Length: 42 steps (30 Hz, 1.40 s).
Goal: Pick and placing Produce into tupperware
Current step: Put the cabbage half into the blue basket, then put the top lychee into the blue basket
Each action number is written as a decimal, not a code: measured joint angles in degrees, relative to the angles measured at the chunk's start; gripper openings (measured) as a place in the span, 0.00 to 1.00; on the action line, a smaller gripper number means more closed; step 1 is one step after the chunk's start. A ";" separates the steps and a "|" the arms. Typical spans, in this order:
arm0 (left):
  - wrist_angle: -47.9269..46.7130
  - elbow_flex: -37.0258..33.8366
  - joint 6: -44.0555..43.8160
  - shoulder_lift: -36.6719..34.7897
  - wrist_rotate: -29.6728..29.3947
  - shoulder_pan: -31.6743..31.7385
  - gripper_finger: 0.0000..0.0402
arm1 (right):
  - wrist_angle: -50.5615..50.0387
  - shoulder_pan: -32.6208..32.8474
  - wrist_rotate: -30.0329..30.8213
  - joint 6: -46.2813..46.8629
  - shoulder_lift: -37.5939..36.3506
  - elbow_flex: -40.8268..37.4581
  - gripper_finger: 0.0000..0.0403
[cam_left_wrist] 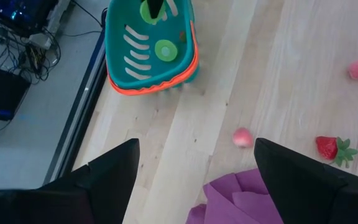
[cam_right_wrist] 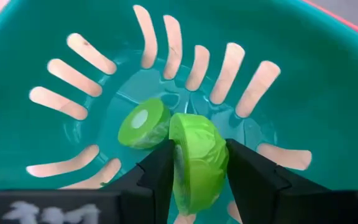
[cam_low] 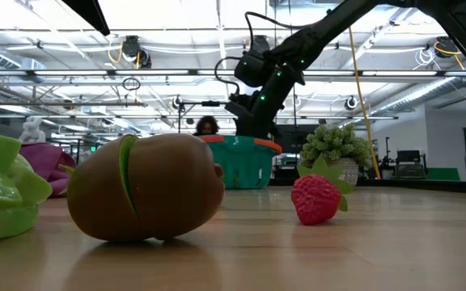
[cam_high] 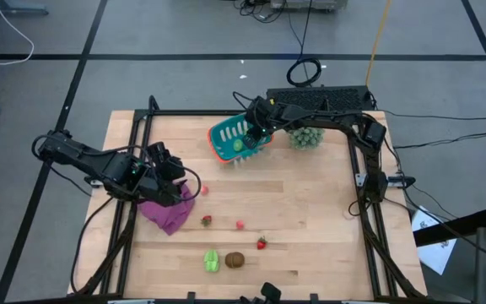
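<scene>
We see a wooden table point(cam_high: 310, 211) from above. On the left, the left claw point(cam_high: 169, 173) rests over a purple cloth point(cam_high: 171, 211), its fingers point(cam_left_wrist: 104, 180) spread apart and holding nothing. Just beyond that claw lie a pale pink piece of toy produce point(cam_high: 204, 191) and, nearer the front edge, a small red one point(cam_high: 207, 221), another pink one point(cam_high: 240, 225) and a toy strawberry point(cam_high: 261, 243). At the front edge sit a light green toy vegetable point(cam_high: 212, 260) and a brown oval toy kiwi point(cam_high: 234, 260), side by side.

Farther right, the right claw point(cam_high: 256, 128) reaches down into the teal tupperware basket point(cam_high: 224, 135), clamped on a light green toy half point(cam_right_wrist: 197, 158). Just left of it, on the basket floor, lies a second green piece point(cam_right_wrist: 143, 124). Just right of this claw stands a spiky pale-green plant point(cam_high: 305, 137).
</scene>
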 joint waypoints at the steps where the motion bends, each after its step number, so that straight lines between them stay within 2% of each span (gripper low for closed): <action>1: 0.00 0.00 0.00 0.00 0.00 0.00 0.81 | 0.01 0.10 -0.01 -0.53 -0.03 0.00 0.34; 11: 0.00 0.00 0.01 0.00 0.00 0.00 0.81 | 2.34 0.62 0.21 -1.91 -0.04 0.00 0.44; 23: -0.04 0.00 0.02 0.00 0.00 0.00 0.81 | 4.08 1.25 0.23 -2.68 -3.50 0.00 0.45; 33: 0.75 0.00 -2.04 0.00 1.09 0.00 0.81 | 4.97 5.86 0.25 -2.90 -16.63 0.00 0.45; 37: 3.72 -0.85 -3.24 -0.06 4.52 -0.11 0.81 | 5.36 9.66 0.23 -2.90 -22.95 0.00 0.45; 42: 10.73 -6.69 -2.72 -0.07 10.24 -0.11 0.81 | 5.50 14.45 0.27 -2.90 -29.51 0.00 0.45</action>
